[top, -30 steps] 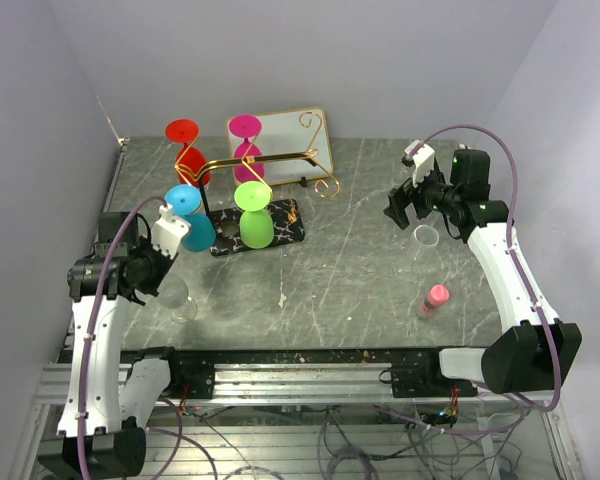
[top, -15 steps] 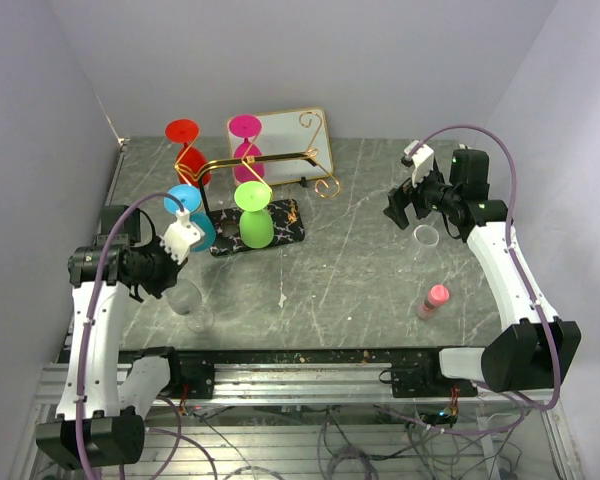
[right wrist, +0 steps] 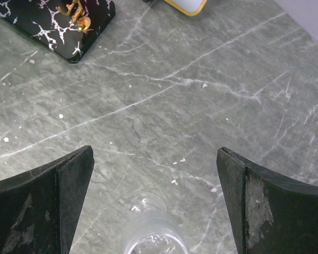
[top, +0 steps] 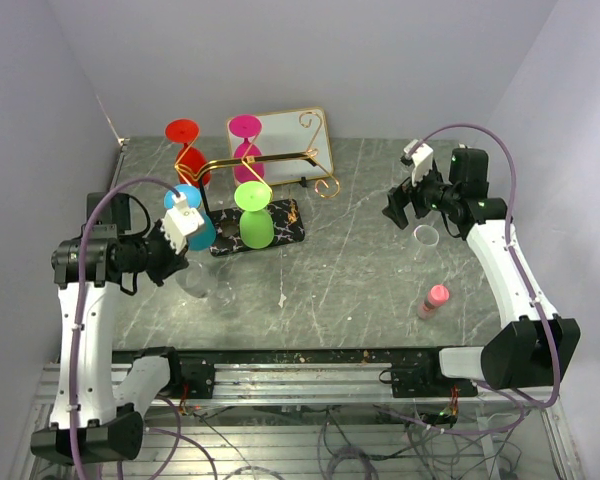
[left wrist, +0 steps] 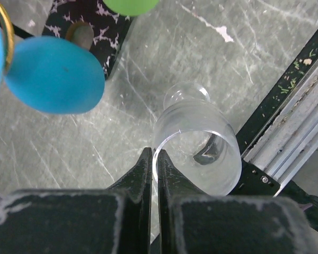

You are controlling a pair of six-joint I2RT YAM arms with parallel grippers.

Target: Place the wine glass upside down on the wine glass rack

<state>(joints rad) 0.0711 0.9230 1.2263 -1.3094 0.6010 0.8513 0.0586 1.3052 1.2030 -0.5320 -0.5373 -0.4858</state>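
My left gripper [top: 180, 262] is shut on the rim of a clear wine glass [top: 196, 286], held tilted just above the table, front left of the rack. In the left wrist view the fingers [left wrist: 144, 172] pinch the glass wall [left wrist: 199, 140]. The gold wire wine glass rack [top: 265, 158] stands on its black marbled base [top: 285, 228]. Red [top: 186, 150], pink [top: 246, 140], blue [top: 191, 216] and green [top: 253, 214] glasses hang on it upside down. My right gripper [top: 399, 206] is open above a second clear glass [top: 426, 236], which also shows in the right wrist view [right wrist: 148, 233].
A gold-rimmed white tray [top: 298, 130] leans behind the rack. A small pink glass [top: 433, 298] stands upright at the front right. The blue bowl [left wrist: 53, 74] and the rack base [left wrist: 93, 26] are close ahead of my left fingers. The table's front rail [left wrist: 286, 132] is beside the held glass.
My left arm has risen and swung toward the rack with the clear glass in its grip. The right arm has not moved.
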